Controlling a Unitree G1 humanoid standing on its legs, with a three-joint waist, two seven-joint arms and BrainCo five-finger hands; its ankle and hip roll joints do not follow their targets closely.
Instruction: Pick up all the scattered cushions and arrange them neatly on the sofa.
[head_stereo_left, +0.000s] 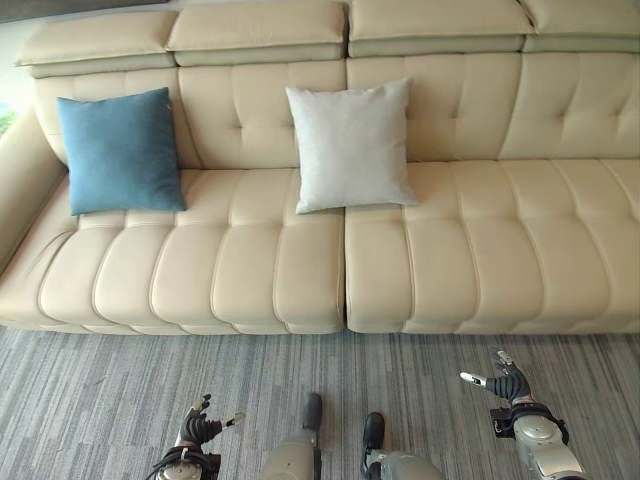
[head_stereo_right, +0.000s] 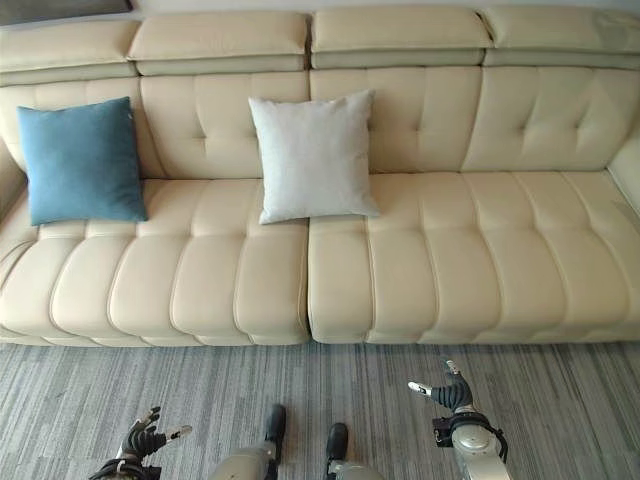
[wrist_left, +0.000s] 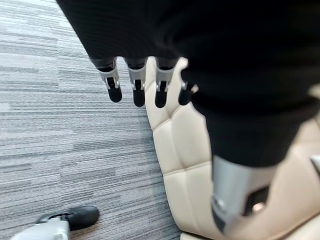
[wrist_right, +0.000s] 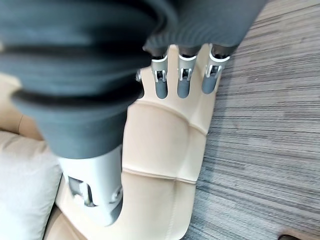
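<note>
blue cushion (head_stereo_left: 121, 151) leans upright against the sofa (head_stereo_left: 450, 270) back at the left end; white cushion (head_stereo_left: 350, 145) leans nearer the middle, well apart from it. both look square, soft and light, woven cloth, likely easiest pinched at a corner or edge. the sofa is smooth cream tufted leather, on grey striped carpet (head_stereo_left: 100, 390). left hand (head_stereo_left: 196, 430) and right hand (head_stereo_left: 508, 384) hang low, fingers loose, holding nothing.

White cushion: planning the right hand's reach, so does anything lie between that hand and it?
Nothing visible does. The right hand hangs open over bare carpet, and only the sofa's bare seat separates it from the white cushion.
</note>
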